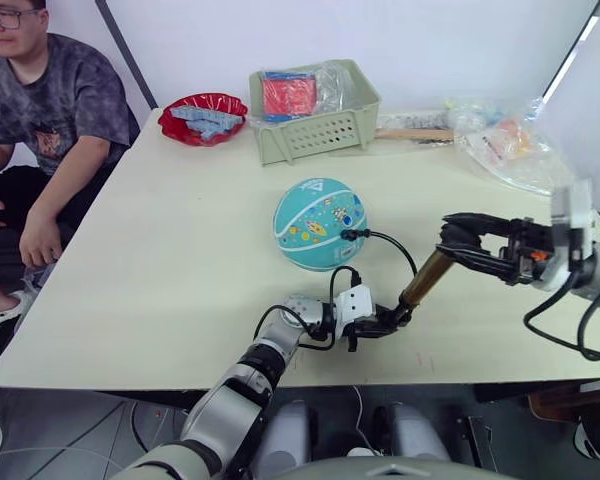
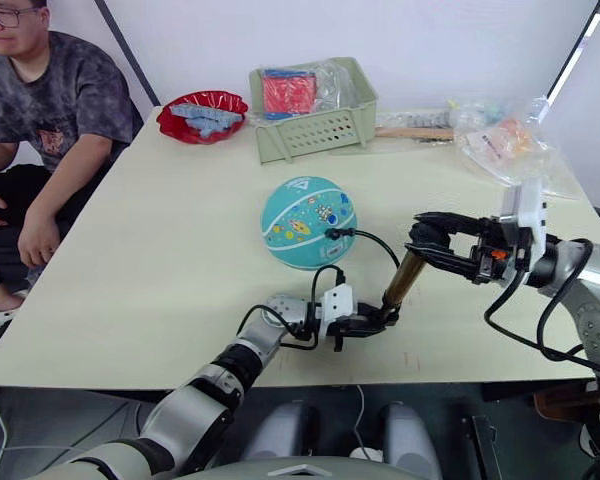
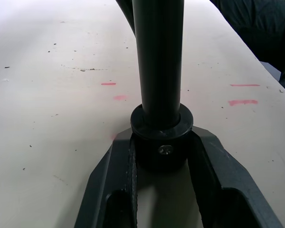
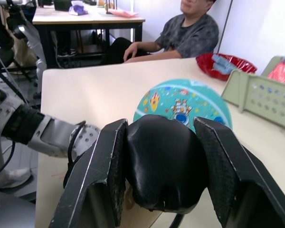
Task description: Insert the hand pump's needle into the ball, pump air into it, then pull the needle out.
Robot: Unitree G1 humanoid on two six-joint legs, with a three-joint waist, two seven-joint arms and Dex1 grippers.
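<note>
Left gripper (image 1: 388,322) clamps the hand pump (image 1: 423,280) at its base cap; right gripper (image 1: 458,240) pinches the black handle. The needle (image 1: 346,236) sits in the teal ball (image 1: 319,224) mid-table. Uneven strokes could roll the ball, bending the needle.

Right gripper (image 4: 164,180) with both black fingers (image 4: 97,175) clamped on the hand pump's black handle (image 4: 164,161); teal ball (image 4: 183,102) behind it on the table (image 4: 85,90); seated person (image 4: 180,35), red bowl (image 4: 221,64) and green basket (image 4: 261,97) beyond
</note>
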